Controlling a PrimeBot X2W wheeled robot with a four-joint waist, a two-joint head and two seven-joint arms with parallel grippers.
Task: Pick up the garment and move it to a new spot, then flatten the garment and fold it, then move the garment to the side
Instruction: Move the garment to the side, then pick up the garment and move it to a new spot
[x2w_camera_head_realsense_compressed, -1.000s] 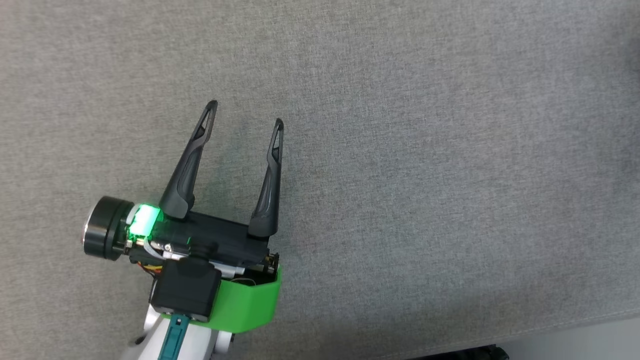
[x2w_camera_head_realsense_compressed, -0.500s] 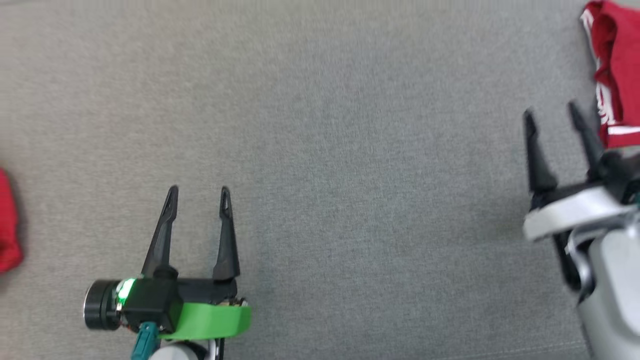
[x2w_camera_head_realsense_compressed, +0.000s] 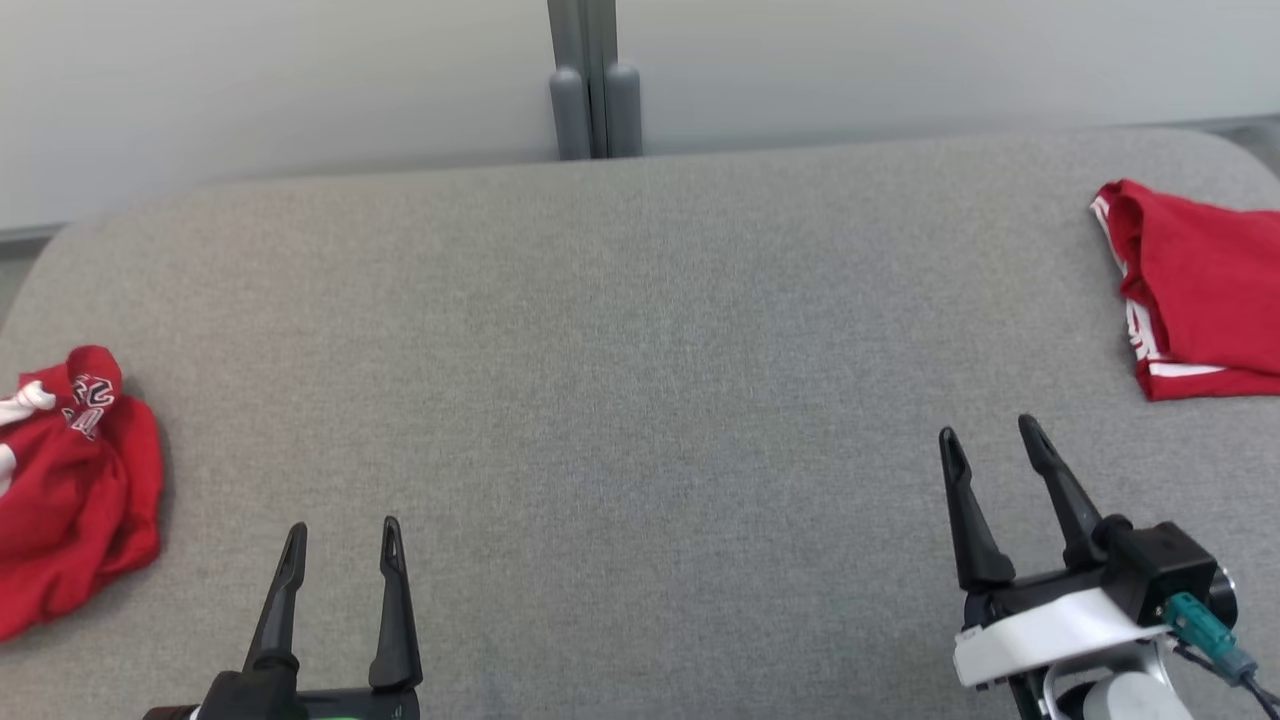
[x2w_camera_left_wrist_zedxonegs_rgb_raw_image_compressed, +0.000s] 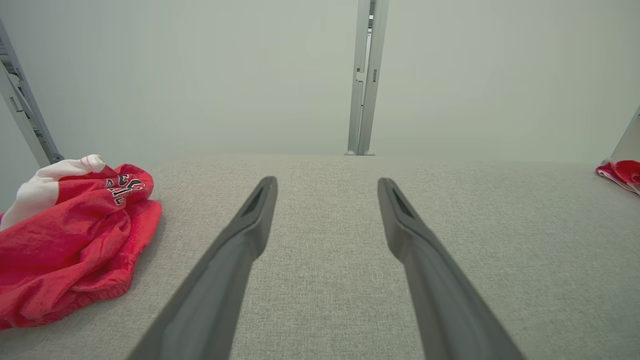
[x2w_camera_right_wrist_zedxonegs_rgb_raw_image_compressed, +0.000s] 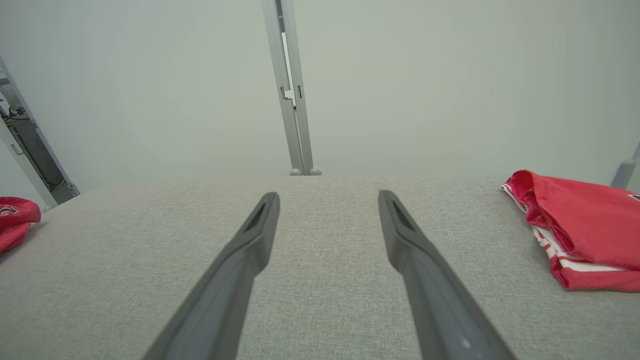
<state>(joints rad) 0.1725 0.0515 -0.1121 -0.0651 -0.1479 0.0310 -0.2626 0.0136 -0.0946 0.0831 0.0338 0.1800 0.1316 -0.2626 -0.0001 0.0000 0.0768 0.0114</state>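
Note:
A crumpled red garment (x2w_camera_head_realsense_compressed: 70, 480) with white trim and lettering lies at the left edge of the grey table (x2w_camera_head_realsense_compressed: 640, 380); it is also in the left wrist view (x2w_camera_left_wrist_zedxonegs_rgb_raw_image_compressed: 70, 235). A second red garment (x2w_camera_head_realsense_compressed: 1195, 290), folded flat with white stripes, lies at the far right (x2w_camera_right_wrist_zedxonegs_rgb_raw_image_compressed: 585, 235). My left gripper (x2w_camera_head_realsense_compressed: 342, 528) is at the lower left, open and empty, to the right of the crumpled garment. At the lower right my right gripper (x2w_camera_head_realsense_compressed: 985, 428) stands open and empty, short of the folded one. Both wrist views show spread fingers (x2w_camera_left_wrist_zedxonegs_rgb_raw_image_compressed: 235, 250) (x2w_camera_right_wrist_zedxonegs_rgb_raw_image_compressed: 240, 255) over bare cloth.
A pale wall runs behind the table, with a grey upright post (x2w_camera_head_realsense_compressed: 592, 80) at its middle. The table's far corners are rounded. A metal frame (x2w_camera_left_wrist_zedxonegs_rgb_raw_image_compressed: 22, 115) stands at the left beyond the crumpled garment.
The head camera has swung up and back, so the wall, both garments and the right gripper have come into view. The left gripper's fingers point straighter ahead. Both grippers stay open.

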